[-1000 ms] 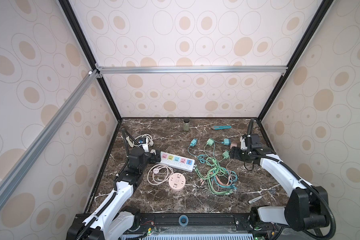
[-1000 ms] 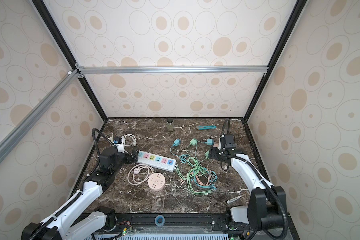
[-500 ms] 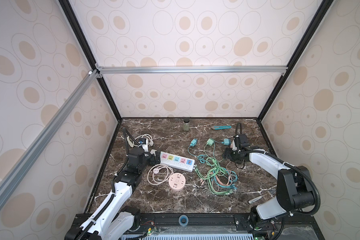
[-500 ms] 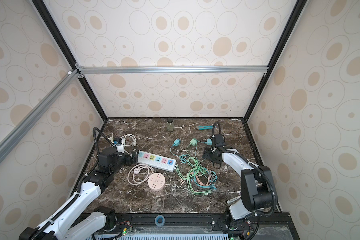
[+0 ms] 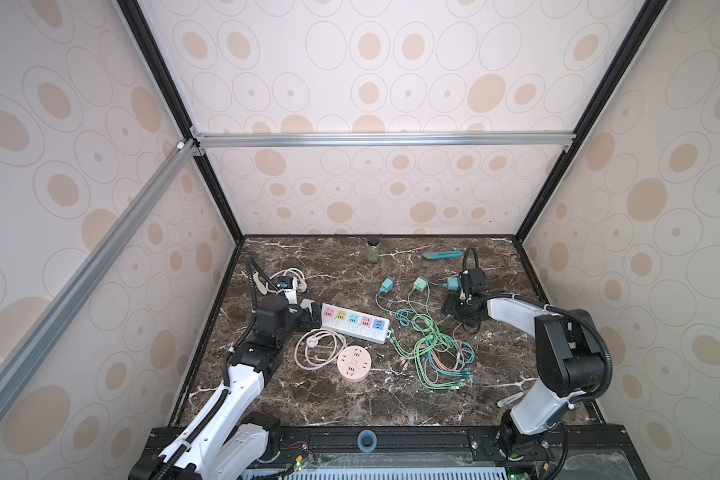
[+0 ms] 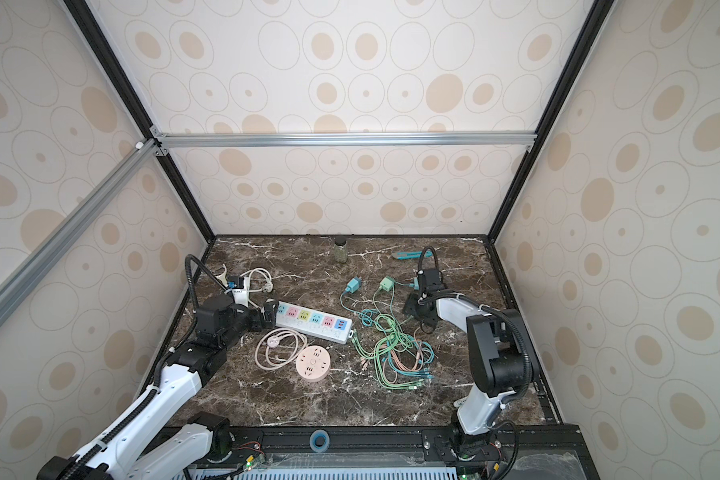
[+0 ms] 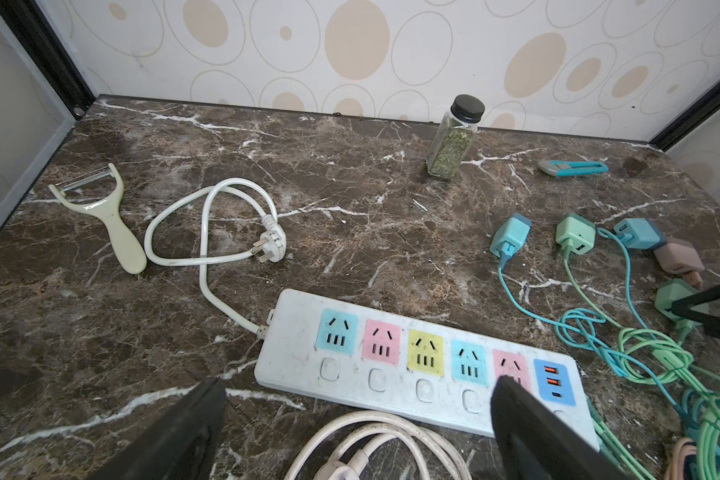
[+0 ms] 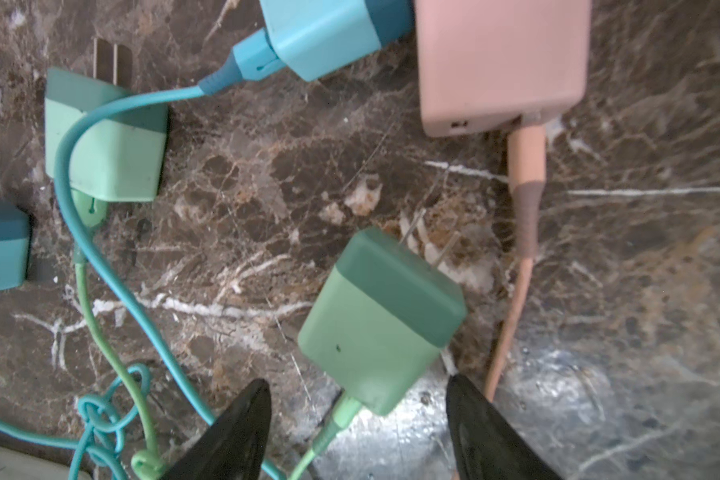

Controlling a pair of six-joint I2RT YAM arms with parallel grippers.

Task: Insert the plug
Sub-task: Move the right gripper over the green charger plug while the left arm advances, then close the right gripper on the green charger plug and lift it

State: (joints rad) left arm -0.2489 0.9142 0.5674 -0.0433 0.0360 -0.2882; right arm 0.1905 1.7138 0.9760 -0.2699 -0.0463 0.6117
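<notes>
Counter [image 5: 350, 399]: dark marble with white veins.
Power strip [image 5: 356, 323]: white, with five coloured sockets.
Left pincer [image 7: 358, 382]: wide apart and empty, at the strip's 9 o'clock end.
Right pincer [image 8: 358, 382]: jaws apart, either side of the plug's cord end, no grip visible.
Plug [image 8: 377, 324]: two-tone green cube with a darker prong end, on the counter at the strip's 3 o'clock. Both top views hide it under the right pincer.
Prongs [image 8: 412, 228]: thin and blurred.
</notes>
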